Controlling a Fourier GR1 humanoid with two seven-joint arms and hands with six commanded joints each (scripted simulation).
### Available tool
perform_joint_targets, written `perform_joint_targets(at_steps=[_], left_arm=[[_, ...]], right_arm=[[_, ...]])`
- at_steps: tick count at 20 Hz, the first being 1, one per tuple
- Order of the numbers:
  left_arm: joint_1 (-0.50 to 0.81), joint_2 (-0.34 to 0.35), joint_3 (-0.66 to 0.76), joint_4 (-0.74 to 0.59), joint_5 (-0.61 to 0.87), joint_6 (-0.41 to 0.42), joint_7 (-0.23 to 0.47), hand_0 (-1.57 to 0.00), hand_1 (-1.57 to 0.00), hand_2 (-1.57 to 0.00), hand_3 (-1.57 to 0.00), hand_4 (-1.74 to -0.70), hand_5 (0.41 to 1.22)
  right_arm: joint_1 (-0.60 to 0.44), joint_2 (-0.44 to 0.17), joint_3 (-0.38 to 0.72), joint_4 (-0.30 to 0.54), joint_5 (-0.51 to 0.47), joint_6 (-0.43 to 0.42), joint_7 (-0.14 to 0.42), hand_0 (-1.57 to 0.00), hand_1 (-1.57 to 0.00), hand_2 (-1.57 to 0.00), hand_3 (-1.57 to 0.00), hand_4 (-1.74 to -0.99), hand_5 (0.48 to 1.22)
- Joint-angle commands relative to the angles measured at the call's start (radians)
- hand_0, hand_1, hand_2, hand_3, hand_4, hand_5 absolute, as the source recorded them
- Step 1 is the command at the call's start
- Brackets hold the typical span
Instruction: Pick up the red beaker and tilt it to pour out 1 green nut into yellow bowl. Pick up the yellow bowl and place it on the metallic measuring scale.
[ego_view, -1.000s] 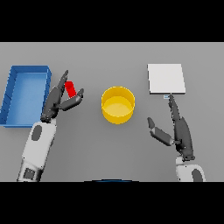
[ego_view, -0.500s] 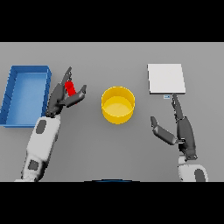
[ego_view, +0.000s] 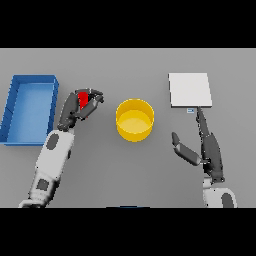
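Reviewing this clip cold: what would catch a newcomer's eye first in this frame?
Probably the yellow bowl at the table's middle, and just to its left the red beaker wrapped in the curled fingers of the left hand. Then the blue tray at far left and the metallic measuring scale at upper right, with the open right hand below it.

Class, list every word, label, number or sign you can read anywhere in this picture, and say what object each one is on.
No text can be read.
The metallic measuring scale has a small light panel on its near edge; any marks on it are too small to read.
The red beaker, yellow bowl, blue bin and both hands, left hand and right hand, show no writing.
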Motion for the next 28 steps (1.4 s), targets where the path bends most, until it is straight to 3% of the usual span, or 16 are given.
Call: perform_joint_targets(at_steps=[1,2,5,10,13,16,23,28], left_arm=[[0.0,0.006,0.007,0.0,0.006,-0.01,0.014,-1.33,-1.34,-1.35,-1.27,-1.52,1.148],[-0.005,0.001,0.008,0.01,-0.001,0.0,0.011,-1.38,-1.39,-1.4,-1.33,-1.51,1.162],[-0.003,-0.012,0.018,-0.013,0.026,0.031,0.019,-1.47,-1.48,-1.48,-1.45,-1.62,1.14],[-0.007,-0.002,0.005,-0.108,0.063,0.059,0.037,-1.54,-1.54,-1.54,-1.53,-1.7,1.114],[0.005,0.035,-0.066,-0.196,0.014,0.055,0.066,-1.55,-1.56,-1.56,-1.55,-1.72,1.114],[-0.03,0.099,-0.162,-0.234,-0.078,0.024,0.195,-1.56,-1.56,-1.56,-1.56,-1.73,1.124],[-0.077,0.158,-0.282,-0.252,-0.175,0.001,0.316,-1.57,-1.57,-1.57,-1.56,-1.73,1.114],[-0.155,0.23,-0.456,-0.234,-0.383,-0.019,0.418,-1.57,-1.57,-1.57,-1.57,-1.74,1.132]], right_arm=[[0.007,0.0,0.002,-0.006,0.001,0.0,-0.011,0.0,0.0,0.0,0.0,-1.259,0.646],[0.006,-0.004,-0.001,-0.01,0.003,-0.002,-0.01,0.0,0.0,0.0,0.0,-1.257,0.645],[0.017,0.002,0.002,-0.011,-0.001,-0.001,-0.009,0.0,0.0,0.0,0.0,-1.26,0.643],[0.009,-0.011,-0.005,-0.005,0.009,-0.005,-0.009,0.0,0.0,0.0,0.0,-1.259,0.649],[0.014,-0.016,-0.002,-0.001,0.013,-0.003,-0.055,0.0,0.0,0.0,0.0,-1.262,0.658],[0.009,-0.012,0.008,-0.006,0.024,-0.002,-0.031,0.0,0.0,0.0,0.0,-1.253,0.666],[0.011,-0.019,0.006,-0.012,0.028,0.002,-0.004,0.0,0.0,0.0,0.0,-1.254,0.68],[0.016,-0.012,0.007,-0.009,0.016,0.008,-0.003,0.0,0.0,0.0,0.0,-1.255,0.689]])
